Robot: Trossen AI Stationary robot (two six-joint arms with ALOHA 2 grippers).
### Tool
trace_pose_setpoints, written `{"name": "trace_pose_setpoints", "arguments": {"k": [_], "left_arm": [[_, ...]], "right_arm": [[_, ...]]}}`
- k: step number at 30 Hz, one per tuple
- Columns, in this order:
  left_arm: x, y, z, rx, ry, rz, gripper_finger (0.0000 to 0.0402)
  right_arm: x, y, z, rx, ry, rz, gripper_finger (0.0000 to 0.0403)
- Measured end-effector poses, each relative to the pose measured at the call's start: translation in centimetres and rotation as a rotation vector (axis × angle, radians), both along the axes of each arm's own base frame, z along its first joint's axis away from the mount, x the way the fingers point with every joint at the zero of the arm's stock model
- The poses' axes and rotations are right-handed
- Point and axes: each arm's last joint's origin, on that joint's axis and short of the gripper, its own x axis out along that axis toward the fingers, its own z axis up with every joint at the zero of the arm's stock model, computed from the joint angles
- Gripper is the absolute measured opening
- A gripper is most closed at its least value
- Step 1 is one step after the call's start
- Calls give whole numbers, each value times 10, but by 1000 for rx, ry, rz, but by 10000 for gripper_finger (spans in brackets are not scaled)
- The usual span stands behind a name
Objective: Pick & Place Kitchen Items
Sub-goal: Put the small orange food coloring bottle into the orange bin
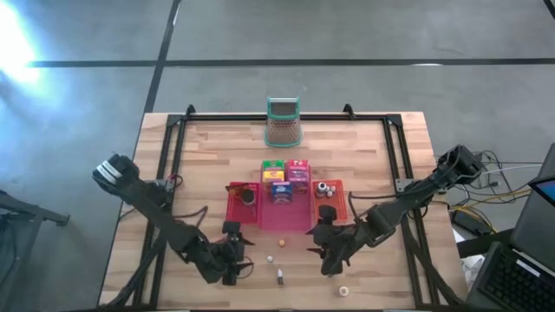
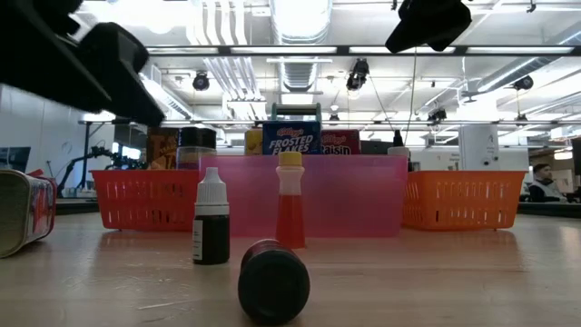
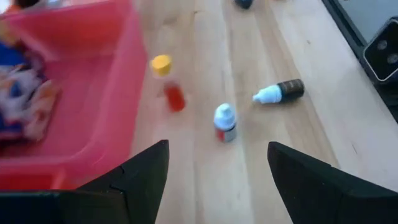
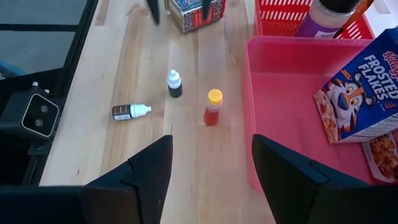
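Below, as I see it from my station: my left gripper [image 1: 232,260] hangs over the near part of the table [image 1: 199,156], its fingers [image 3: 146,171] spread wide with nothing between them. Just ahead of it in the left wrist view stand two tiny bottles, a white-capped dark bottle [image 3: 224,122] upright and a yellow-capped red bottle [image 3: 169,82] upright beside the wall of the pink tray [image 3: 93,143]. A third bottle with a white tip [image 3: 278,92] lies on its side a little farther out on the bare wood.

My right gripper [image 1: 330,254] hangs over the near part of the table on the other side of these bottles, its fingers [image 4: 146,171] likewise parted and empty. From its wrist view the same three appear: the upright dark bottle [image 4: 175,83], the red bottle [image 4: 212,107] close to the pink tray [image 4: 273,124], and the lying bottle [image 4: 130,111] apart from both.

Outward from the grippers, the pink tray sits at mid-table between a red basket [image 1: 238,204] and an orange basket [image 1: 334,198]. A Frosted Flakes box [image 4: 360,93] leans inside the pink tray; in the high view further small boxes in green [image 1: 272,167], red [image 1: 297,165] and blue [image 1: 279,191] crowd its far end. A dark-lidded jar [image 4: 326,15] stands in the red basket. A patterned tin [image 4: 194,12] rests on the table to the left of the bottles. A small pale ring-shaped item [image 1: 343,291] lies near the table's front edge. At the far edge stands a teal-rimmed box grater [image 1: 283,121].

In the low view the lying bottle [image 2: 273,280] points its dark base at the camera, in front of the two upright ones.
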Motion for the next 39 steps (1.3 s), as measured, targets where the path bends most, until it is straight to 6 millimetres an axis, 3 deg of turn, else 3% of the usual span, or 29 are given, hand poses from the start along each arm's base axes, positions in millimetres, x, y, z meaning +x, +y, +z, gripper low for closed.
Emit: {"name": "trace_pose_setpoints", "arguments": {"k": [6,14,32,39], "left_arm": [[15,-15,-20,-21,-23,-7,276],[25,-17,-45,-81,16,69,275],[42,-9,-68,-126,35,120,275],[51,-11,-74,-135,28,126,275]], "right_arm": [[0,0,0,-2,4,0,203],[0,0,-1,-5,5,2,189],[-1,0,-1,-5,8,0,208],[-1,-1,-2,-6,10,0,195]]}}
